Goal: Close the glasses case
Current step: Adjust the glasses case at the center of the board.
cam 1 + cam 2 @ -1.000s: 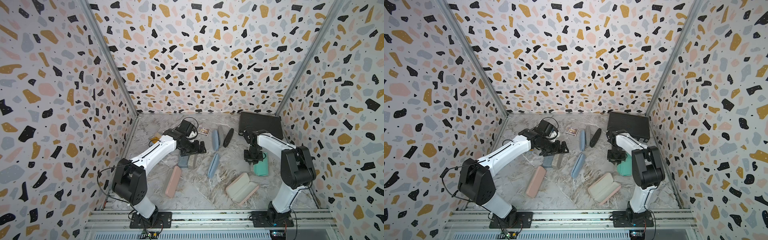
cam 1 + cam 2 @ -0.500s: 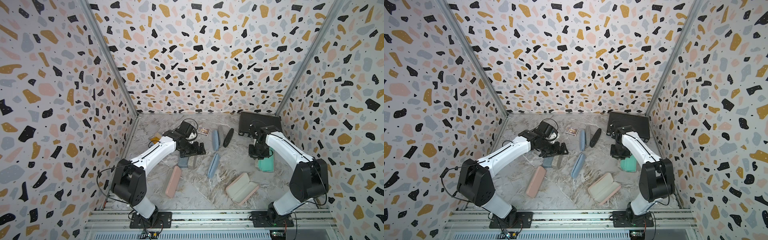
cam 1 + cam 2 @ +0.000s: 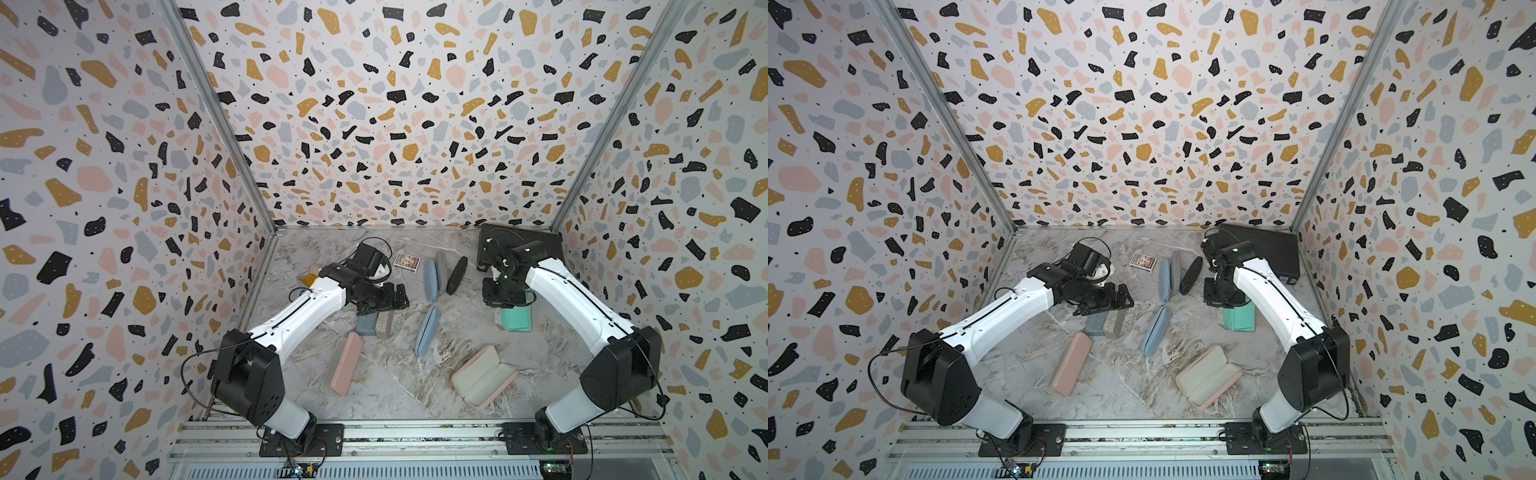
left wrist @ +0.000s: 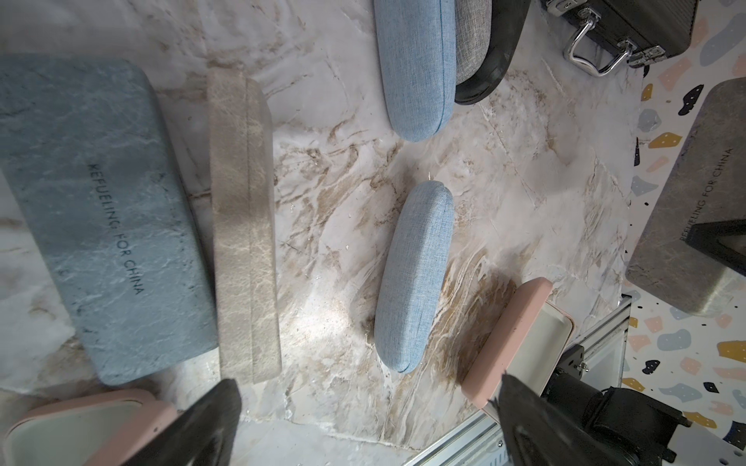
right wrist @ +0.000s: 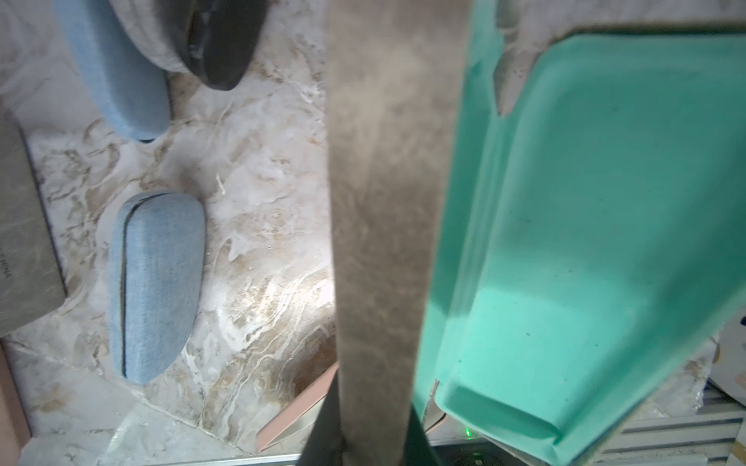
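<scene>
1. The right fingers (image 5: 319, 444) are pinching almost fully closed on the thin lid (image 5: 383, 201) of the glasses case (image 5: 585, 242), with one finger pressing on each face.
2. The lid is rising between those fingers as a flat grey-brown band with a mottled, stone-like print. In the left wrist view its outer face is showing rounded corners and the lettering "REFUELING FOR CHINA".
3. The case's tray is hanging open above the marble-patterned desk (image 4: 343, 181), just below the right fingers. It is a shallow tub with rounded corners, lined in smooth mint green, and is showing in both top views (image 3: 516, 322) (image 3: 1239, 320).
4. The left fingers (image 4: 202, 427) are standing spread wide and gripping nothing. They are hovering above the desk, well apart from the glasses case.
5. Just beyond one left finger, a blue-grey marbled case (image 4: 109, 226) is lying flat, a rounded slab carrying the same lettering. Just beside it, a beige marbled case (image 4: 244, 226) is resting on its long edge, with a seam running along it.
6. Ahead of the gap between the left fingers, a light blue fabric case (image 4: 413, 274) is lying on the desk, long, oval and woven.
7. Farther beyond, a second light blue fabric case (image 4: 415, 64), a grey fabric case (image 4: 472, 36) and a glossy black case (image 4: 496, 60) are nestling side by side.
8. Close beside the other left finger, a pink open case (image 4: 512, 335) is showing a matte shell and a cream lining.
9. Far beyond the left fingers, a black hard case (image 4: 629, 24) is showing a shiny metal latch.
</scene>
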Robot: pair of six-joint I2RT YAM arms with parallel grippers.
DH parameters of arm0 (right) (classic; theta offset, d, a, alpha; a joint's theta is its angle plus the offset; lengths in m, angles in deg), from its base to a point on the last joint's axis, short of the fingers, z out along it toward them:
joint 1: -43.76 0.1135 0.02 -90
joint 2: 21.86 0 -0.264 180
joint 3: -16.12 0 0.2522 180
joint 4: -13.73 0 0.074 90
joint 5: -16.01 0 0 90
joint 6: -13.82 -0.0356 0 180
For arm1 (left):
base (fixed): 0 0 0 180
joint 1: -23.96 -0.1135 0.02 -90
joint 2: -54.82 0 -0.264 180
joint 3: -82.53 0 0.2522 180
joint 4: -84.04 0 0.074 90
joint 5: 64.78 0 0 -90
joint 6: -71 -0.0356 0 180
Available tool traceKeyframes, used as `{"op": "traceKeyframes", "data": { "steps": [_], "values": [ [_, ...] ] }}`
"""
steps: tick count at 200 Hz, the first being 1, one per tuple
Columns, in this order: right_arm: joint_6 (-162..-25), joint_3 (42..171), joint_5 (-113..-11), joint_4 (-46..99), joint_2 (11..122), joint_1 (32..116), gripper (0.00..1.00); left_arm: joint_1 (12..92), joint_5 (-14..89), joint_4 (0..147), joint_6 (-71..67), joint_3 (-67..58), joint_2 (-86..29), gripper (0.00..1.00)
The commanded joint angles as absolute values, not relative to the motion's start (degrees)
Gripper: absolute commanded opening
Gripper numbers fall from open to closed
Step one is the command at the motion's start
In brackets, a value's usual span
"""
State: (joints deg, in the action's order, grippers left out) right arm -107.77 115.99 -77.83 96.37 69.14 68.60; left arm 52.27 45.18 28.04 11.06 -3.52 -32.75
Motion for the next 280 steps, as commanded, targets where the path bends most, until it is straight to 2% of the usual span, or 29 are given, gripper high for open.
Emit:
{"op": "traceKeyframes", "data": {
  "steps": [1,90,280],
  "values": [
    [-110.03,118.02,-77.95,97.42,70.78,71.13,0.00,51.74,43.68,29.42,12.32,-2.30,-30.12,0.99],
    [-113.71,123.49,-76.54,93.71,79.49,79.98,0.00,50.42,42.49,29.19,12.91,-0.41,-27.24,0.99],
    [-118.57,128.23,-72.55,86.76,94.66,88.44,0.01,47.43,42.95,28.36,12.20,2.23,-23.43,0.99]
  ]
}}
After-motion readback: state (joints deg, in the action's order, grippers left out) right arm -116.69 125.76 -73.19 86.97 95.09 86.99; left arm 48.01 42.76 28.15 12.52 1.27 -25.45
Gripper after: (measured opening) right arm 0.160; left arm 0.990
